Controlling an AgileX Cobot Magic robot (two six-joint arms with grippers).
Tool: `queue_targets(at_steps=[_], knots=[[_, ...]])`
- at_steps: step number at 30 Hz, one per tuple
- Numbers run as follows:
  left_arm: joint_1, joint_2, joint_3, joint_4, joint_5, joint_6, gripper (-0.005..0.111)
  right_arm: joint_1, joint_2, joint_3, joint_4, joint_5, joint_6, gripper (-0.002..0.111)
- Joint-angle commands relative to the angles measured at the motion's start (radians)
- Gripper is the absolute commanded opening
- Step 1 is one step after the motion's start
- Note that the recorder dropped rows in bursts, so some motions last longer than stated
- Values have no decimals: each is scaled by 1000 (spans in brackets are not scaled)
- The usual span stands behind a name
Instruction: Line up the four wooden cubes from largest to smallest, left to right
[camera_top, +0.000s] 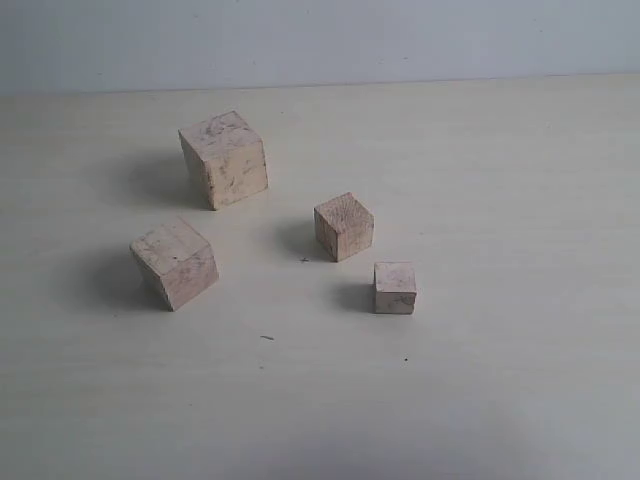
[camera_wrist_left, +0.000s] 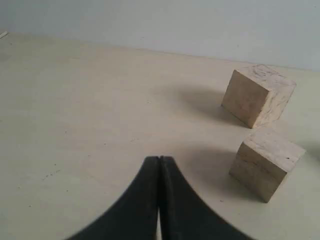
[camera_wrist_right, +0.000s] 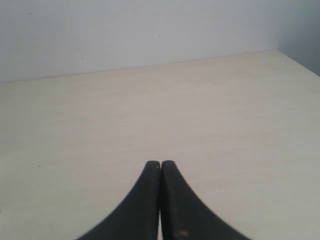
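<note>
Four pale wooden cubes stand apart on the table in the exterior view. The largest cube (camera_top: 224, 158) is at the back left, the second-largest cube (camera_top: 174, 263) in front of it to the left. A smaller cube (camera_top: 344, 226) sits right of the middle, and the smallest cube (camera_top: 395, 288) lies in front of it to the right. The left wrist view shows the largest cube (camera_wrist_left: 258, 95) and the second-largest cube (camera_wrist_left: 266, 163) ahead of my left gripper (camera_wrist_left: 159, 160), which is shut and empty. My right gripper (camera_wrist_right: 160, 164) is shut over bare table. Neither gripper appears in the exterior view.
The light wooden table (camera_top: 480, 400) runs back to a pale wall (camera_top: 320, 40). In the right wrist view the table's corner edge (camera_wrist_right: 298, 61) shows at one side.
</note>
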Motion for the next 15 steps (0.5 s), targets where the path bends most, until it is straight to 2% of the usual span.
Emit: queue_targets(at_steps=[1,15], knots=[[-5,-5,0,3,-5,0,0,3,-7,5,-2,-5,0,0],[-5,-5,0,3,-5,0,0,3,-7,5,-7,-32,-4,0]])
